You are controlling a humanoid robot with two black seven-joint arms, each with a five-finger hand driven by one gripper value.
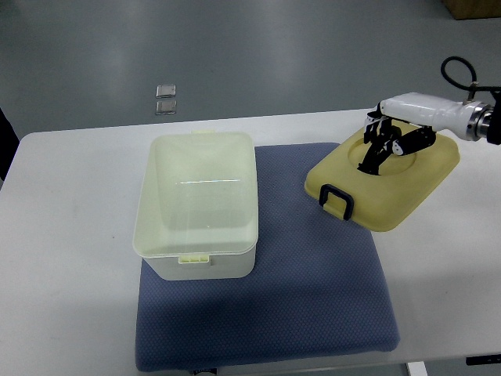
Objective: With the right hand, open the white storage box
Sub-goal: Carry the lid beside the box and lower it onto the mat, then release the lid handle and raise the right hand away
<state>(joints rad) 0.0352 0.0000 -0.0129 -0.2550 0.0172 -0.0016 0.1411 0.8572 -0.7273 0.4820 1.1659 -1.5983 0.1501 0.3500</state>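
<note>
The white storage box (198,204) stands open on the left part of a blue mat (313,282), with nothing inside that I can see. Its pale yellow lid (407,184) is held up to the right, partly over the mat and partly over the table, with a dark handle (337,200) at its near left corner. My right hand (389,145) reaches in from the right edge and holds the lid at its far part, its dark fingers (374,157) gripping it. The left arm does not show.
The white table (70,274) carries the mat; its far edge runs across the upper part of the view. Beyond it is grey floor with two small metal plates (165,99). A black cable (458,74) loops above the right wrist.
</note>
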